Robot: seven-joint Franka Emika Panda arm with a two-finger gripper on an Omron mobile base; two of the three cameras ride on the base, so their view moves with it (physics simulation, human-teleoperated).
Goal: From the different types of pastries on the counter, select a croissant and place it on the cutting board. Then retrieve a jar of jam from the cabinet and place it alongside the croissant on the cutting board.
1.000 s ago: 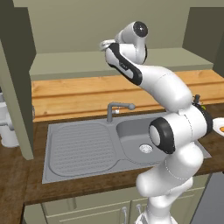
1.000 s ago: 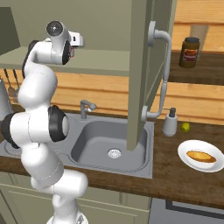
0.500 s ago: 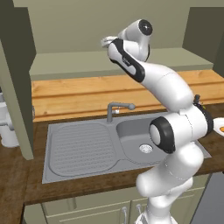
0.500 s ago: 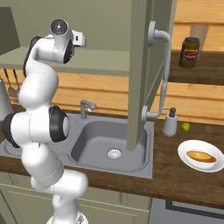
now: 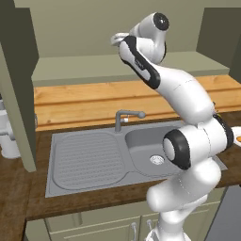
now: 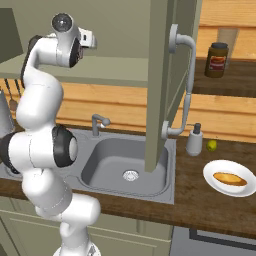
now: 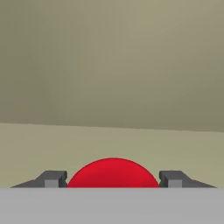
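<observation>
- White arm's pincer raised inside olive cabinet, fingers spread either side of a round red lid.
- Brown jar on shelf beyond the open cabinet door.
- Croissant on white plate at desk's right edge.

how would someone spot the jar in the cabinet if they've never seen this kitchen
Find the open cabinet door with the long curved handle above the sink. Left of it, inside the olive cabinet, stands the jar: the one with a round red lid, higher than the soap dispenser and the plate.
</observation>
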